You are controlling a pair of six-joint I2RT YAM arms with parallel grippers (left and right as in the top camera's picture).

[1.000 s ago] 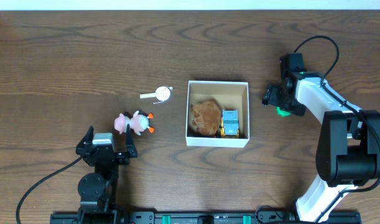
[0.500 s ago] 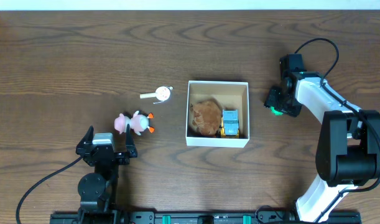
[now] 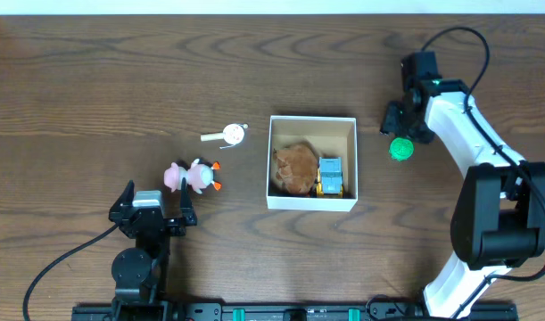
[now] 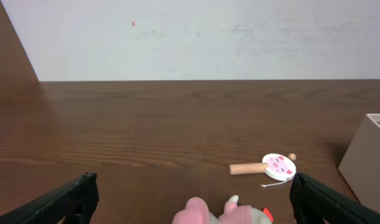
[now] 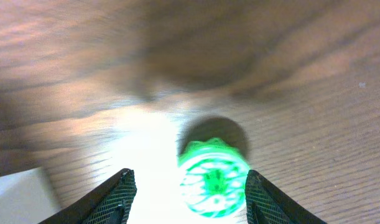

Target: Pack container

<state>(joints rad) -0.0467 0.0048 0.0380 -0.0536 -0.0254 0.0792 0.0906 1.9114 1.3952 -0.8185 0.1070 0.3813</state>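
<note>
White cardboard with a brown inside, the container (image 3: 311,203) sits at the middle of the tabletop (image 3: 94,71). It holds a brown furry toy (image 3: 295,168) and a blue-and-yellow truck (image 3: 330,176). At its 3 o'clock a green ball (image 3: 400,148) lies loose on the wood. The right jaws are spread wide just at the ball's 12 o'clock, gripping nothing. At the container's 9 o'clock lies a pink toy (image 3: 192,176); at 10 o'clock, a small round rattle (image 3: 227,135) with a wooden handle. The left jaws stand wide apart and empty at the pink toy's 7 o'clock.

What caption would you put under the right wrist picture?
Green ball on the wooden table, framed by the open right gripper.
</note>
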